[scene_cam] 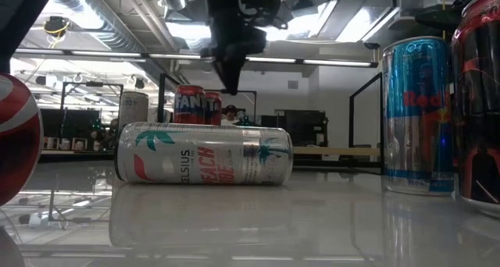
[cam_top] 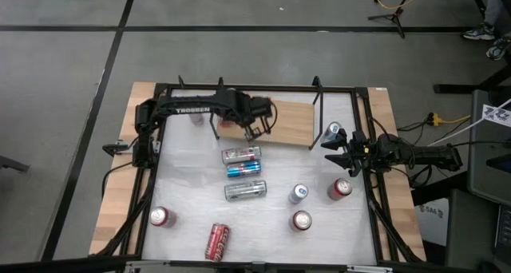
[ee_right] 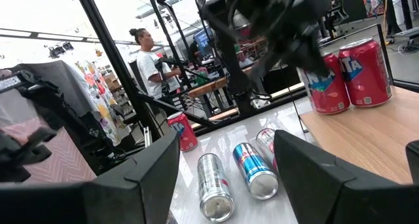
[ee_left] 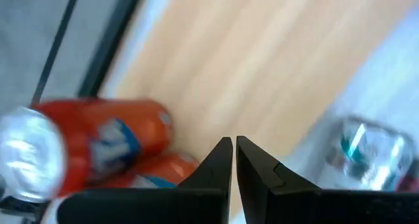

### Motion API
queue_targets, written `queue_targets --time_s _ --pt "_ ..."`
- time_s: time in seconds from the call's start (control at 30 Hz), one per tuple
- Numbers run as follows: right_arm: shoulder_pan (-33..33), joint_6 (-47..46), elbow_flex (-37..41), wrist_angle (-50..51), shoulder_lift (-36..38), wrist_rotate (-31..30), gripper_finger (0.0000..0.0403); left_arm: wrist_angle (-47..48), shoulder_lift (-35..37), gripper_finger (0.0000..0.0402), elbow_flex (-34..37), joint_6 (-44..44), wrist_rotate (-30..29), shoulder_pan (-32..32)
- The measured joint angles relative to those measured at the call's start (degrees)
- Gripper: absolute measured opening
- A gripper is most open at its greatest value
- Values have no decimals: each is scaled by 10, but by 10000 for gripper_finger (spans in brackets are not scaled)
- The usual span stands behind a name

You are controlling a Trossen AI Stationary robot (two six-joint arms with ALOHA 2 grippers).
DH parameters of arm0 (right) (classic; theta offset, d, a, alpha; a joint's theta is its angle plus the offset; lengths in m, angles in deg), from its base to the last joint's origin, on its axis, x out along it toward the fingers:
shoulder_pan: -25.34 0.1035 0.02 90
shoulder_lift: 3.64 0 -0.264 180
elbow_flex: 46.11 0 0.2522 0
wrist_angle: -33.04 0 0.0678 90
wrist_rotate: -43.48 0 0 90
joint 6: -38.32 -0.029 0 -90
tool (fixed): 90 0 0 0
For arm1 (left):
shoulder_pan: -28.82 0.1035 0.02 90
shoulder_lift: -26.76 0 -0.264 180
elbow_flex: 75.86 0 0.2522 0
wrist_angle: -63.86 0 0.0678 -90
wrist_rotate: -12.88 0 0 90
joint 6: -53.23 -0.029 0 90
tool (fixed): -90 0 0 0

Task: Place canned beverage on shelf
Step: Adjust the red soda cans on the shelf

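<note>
The shelf point(cam_top: 291, 123) is a light-brown board at the back of the table. Two orange Fanta cans point(ee_right: 344, 73) stand upright on its left end. My left gripper point(cam_top: 257, 129) hangs just above that end beside the Fanta cans point(ee_left: 98, 145), shut with nothing between its fingers point(ee_left: 222, 168). My right gripper point(cam_top: 339, 157) waits at the table's right side, open and empty, facing left across the table. In the right wrist view its fingers point(ee_right: 150, 178) frame three cans lying on the white tabletop.
A silver-red can point(cam_top: 241, 154), a blue can point(cam_top: 243, 169) and a Celsius can point(cam_top: 245, 190) lie mid-table. Upright cans stand at the right point(cam_top: 340, 188), point(cam_top: 298, 194), point(cam_top: 301, 220) and front left point(cam_top: 162, 217). A person point(ee_right: 147, 60) stands beyond the table.
</note>
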Motion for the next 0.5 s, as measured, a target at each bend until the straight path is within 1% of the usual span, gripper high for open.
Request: queue_targets --time_s 0.07,0.2,0.37,0.5 --pt "0 0 0 0 0 0 239 0 0 11 -23 -2 3 18" --pt "0 0 0 0 0 0 239 0 0 11 -47 -30 32 60" --pt "0 0 0 0 0 0 239 3 0 11 -44 -44 75 104" --pt "0 0 0 0 0 0 239 3 0 11 -38 -45 83 122"
